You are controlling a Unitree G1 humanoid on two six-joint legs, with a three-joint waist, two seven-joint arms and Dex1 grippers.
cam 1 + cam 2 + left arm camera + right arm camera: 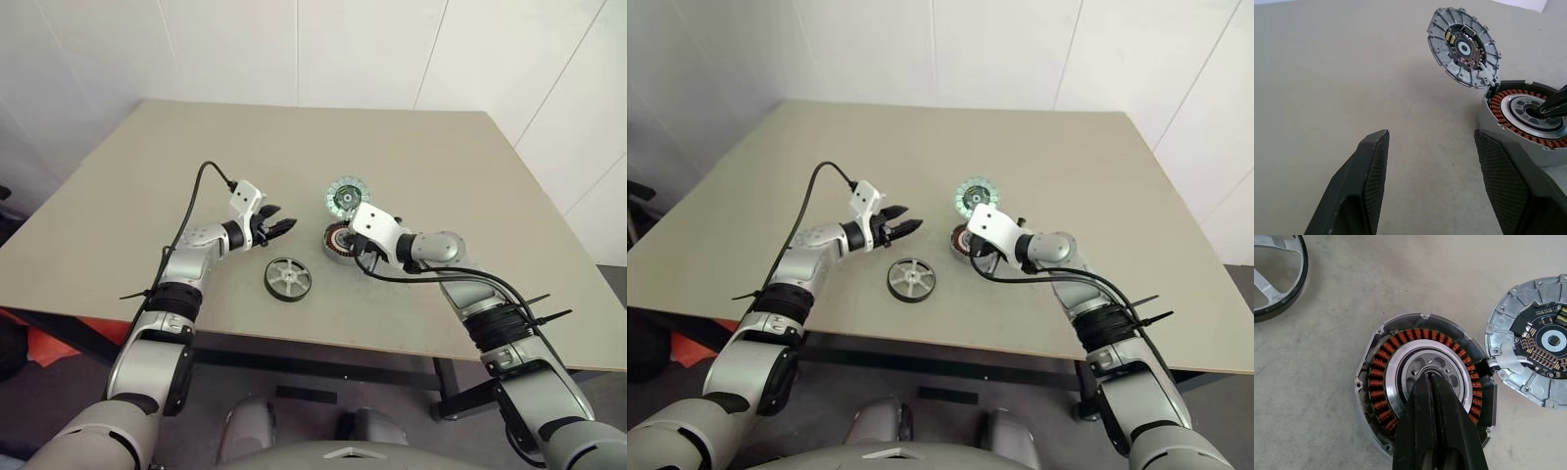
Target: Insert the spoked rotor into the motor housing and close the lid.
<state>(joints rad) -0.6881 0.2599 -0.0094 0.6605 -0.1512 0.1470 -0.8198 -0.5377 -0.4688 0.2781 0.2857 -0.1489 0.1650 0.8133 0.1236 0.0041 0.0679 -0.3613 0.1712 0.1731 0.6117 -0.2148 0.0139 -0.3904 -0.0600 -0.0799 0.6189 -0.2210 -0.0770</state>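
Note:
The motor housing (1378,382) stands on the table with its copper windings and silver centre showing. My right gripper (1428,378) is shut, and its tips rest at the housing's silver centre. The lid (1508,340) lies beside the housing, inner face up, joined to it by a pale wire. Nearer the table's front edge lies the spoked rotor (288,278), flat and untouched. My left gripper (282,225) hovers open and empty above the table, left of the housing and beyond the rotor, pointing toward the housing (1520,122).
The beige table (411,147) stretches bare behind and around the parts. Black cables run from both wrists. White walls stand close behind the table's far edge.

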